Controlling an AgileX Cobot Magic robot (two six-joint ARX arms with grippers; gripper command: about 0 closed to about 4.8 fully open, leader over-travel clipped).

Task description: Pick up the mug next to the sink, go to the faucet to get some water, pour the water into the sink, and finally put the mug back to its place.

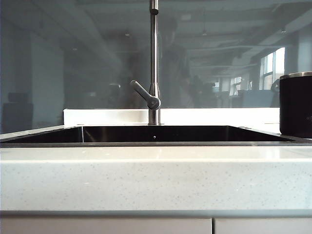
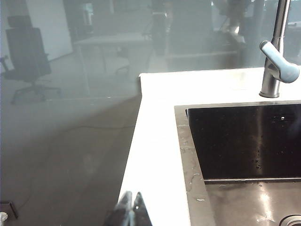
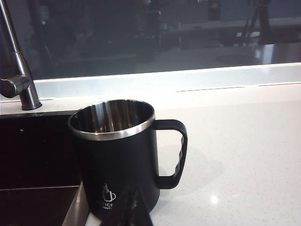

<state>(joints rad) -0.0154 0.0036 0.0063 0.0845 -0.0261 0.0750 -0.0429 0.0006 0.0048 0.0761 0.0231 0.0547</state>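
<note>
The sink [image 1: 156, 134] fills the middle of the speckled countertop [image 1: 156, 175], the faucet [image 1: 154, 63] upright at its back edge. The mug [image 3: 117, 155] stands upright on the counter by the sink's right edge, handle away from the basin, directly ahead of the right gripper [image 3: 129, 214], which is closed and empty. The left gripper [image 2: 130, 209], likewise closed and empty, sits near the sink's left edge, so the right arm is nearer.

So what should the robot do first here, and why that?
Probably open the right claw and ease it toward the mug. The mug stands upright and untouched on the counter beside the sink, right in front of that claw, which is shut. The left claw, also shut, sits off the sink's far corner, away from the mug. No water runs from the faucet.
</note>
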